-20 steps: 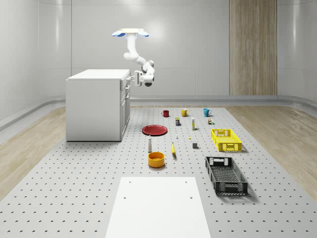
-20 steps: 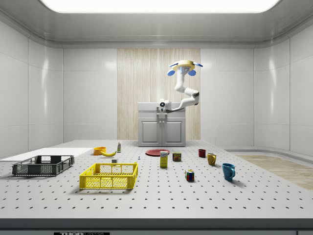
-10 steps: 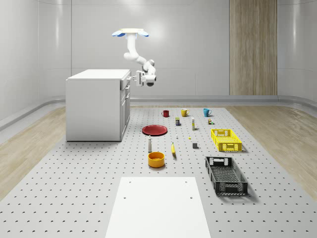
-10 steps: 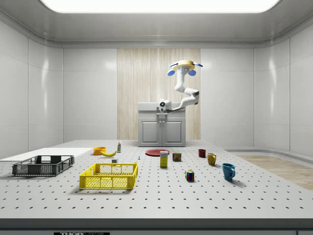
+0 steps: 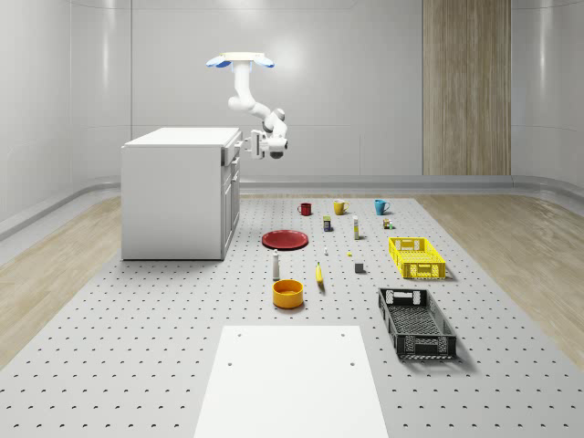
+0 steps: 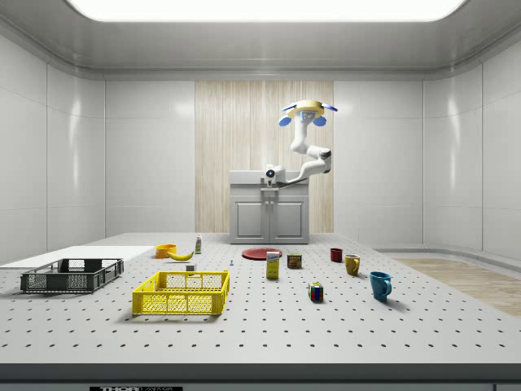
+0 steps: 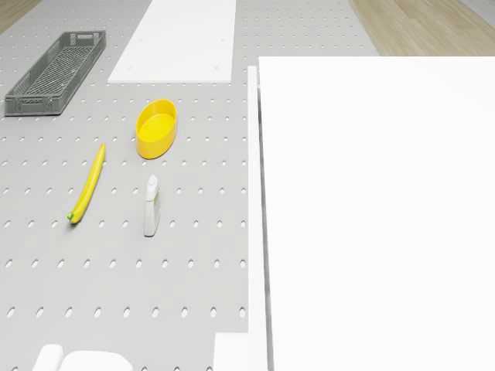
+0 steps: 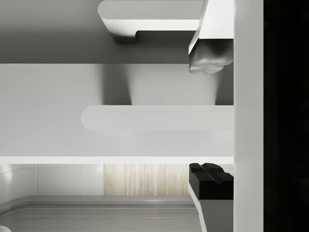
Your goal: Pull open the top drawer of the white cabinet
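Top drawer of the white box-shaped cabinet, at the front's upper edge, reads as nearly flush. Its pale bar handle lies between the two-finger gripper fingertips, jaws spread, not clamped. Arm reaches down from the pale-yellow and blue quadrotor drone hovering just off the cabinet's front. Red round plate on the perforated floor nearby.

The white cabinet looks smooth and matt, like painted board. The perforated floor is dull grey, flanked by satin wood planking. The yellow crate and black crate look like moulded plastic lattice. The red plate and blue mug shine glossy. The wall panels are glossy and reflective.
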Available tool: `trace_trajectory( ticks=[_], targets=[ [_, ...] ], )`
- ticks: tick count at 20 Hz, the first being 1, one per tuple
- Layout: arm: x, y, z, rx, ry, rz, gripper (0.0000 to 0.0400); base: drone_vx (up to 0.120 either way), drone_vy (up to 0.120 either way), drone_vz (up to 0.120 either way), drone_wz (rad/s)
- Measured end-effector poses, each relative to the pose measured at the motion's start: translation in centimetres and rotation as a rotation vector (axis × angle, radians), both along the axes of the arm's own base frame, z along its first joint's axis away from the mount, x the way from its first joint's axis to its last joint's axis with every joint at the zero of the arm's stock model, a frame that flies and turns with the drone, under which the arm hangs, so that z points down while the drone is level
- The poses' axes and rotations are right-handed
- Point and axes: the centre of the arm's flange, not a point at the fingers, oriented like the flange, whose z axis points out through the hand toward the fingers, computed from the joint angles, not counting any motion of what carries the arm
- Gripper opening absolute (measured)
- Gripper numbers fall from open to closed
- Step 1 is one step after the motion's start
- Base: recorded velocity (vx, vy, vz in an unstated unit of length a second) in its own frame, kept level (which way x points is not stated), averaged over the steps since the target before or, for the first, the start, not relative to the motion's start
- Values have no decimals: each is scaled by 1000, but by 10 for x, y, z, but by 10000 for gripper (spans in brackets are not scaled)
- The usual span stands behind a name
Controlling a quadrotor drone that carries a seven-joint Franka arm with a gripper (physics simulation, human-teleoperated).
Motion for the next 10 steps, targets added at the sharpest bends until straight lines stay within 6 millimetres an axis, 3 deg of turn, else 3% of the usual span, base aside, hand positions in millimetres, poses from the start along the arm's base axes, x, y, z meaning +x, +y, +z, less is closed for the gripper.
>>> trace_trajectory(
  ticks=[10],
  targets=[
    [0, 20, 0, 0, 0, 0, 303, 0, 0, 0, 0]
  ],
)
